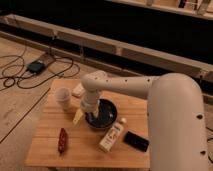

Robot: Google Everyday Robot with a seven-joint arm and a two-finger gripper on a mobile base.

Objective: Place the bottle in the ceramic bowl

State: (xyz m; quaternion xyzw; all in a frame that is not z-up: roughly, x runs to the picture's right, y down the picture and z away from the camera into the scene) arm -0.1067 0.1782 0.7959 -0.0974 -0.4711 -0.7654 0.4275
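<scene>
1. The bottle [112, 136] lies flat on the wooden table [47, 150], just in front of the ceramic bowl [114, 112]. Its long axis runs diagonally, with the cap pointing away and right.
2. The gripper [91, 116] hangs at the bowl's left rim, jaws wide and empty.
3. A translucent cup [63, 98] stands farther left.

**Arm** [150, 95]: 1, white, reaching from the lower right foreground leftward. The large rounded link sits nearest the camera, with a slimmer forearm [127, 86] beyond.
**Wrist** [91, 87]: bent downward.
**Gripper** [92, 116]: 1, pointing down at a tilt below the wrist, low over the left side of the ceramic bowl [114, 111]. Jaws spread wide, holding nothing.
</scene>
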